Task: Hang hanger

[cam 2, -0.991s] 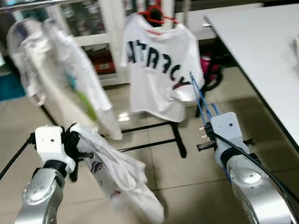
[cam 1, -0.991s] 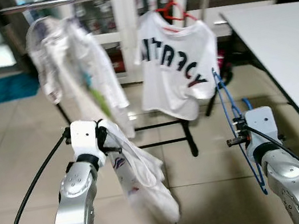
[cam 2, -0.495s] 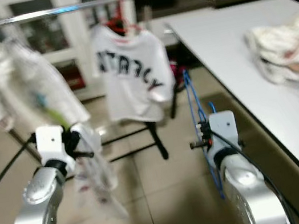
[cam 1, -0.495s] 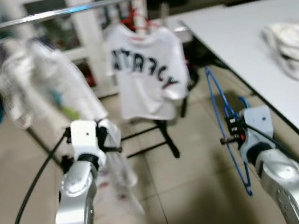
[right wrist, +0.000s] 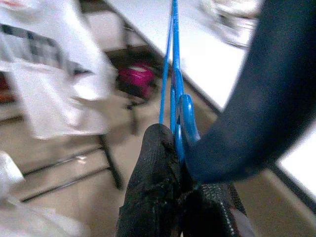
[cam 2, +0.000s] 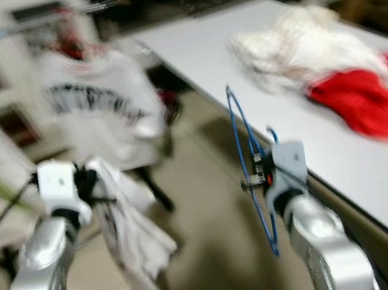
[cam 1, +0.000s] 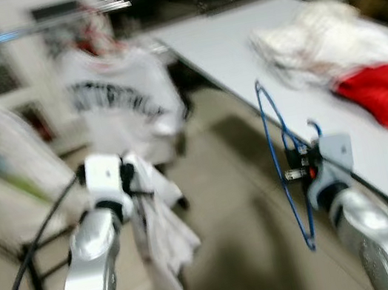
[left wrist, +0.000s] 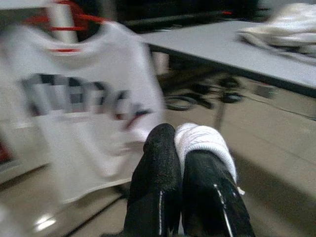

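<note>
Blue hanger [cam 1: 283, 167], long axis upright: your right gripper [right wrist: 178, 163] pinched it; left gripper [left wrist: 178, 148] clamped white garment [cam 1: 162, 241].

One blue hanger [cam 1: 285, 166], one red hanger [left wrist: 64, 24], one printed shirt [cam 1: 124, 108] on the rail [cam 1: 30, 27], one white cloth [cam 1: 161, 233] hanging, one table [cam 1: 236, 40], one white pile [cam 1: 318, 40], one red garment [cam 1: 384, 93].

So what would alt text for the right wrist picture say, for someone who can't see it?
The right pincer is shut on a blue wire hanger. Blurred behind it are a white printed T-shirt hanging, a white table and a tiled floor.
</note>
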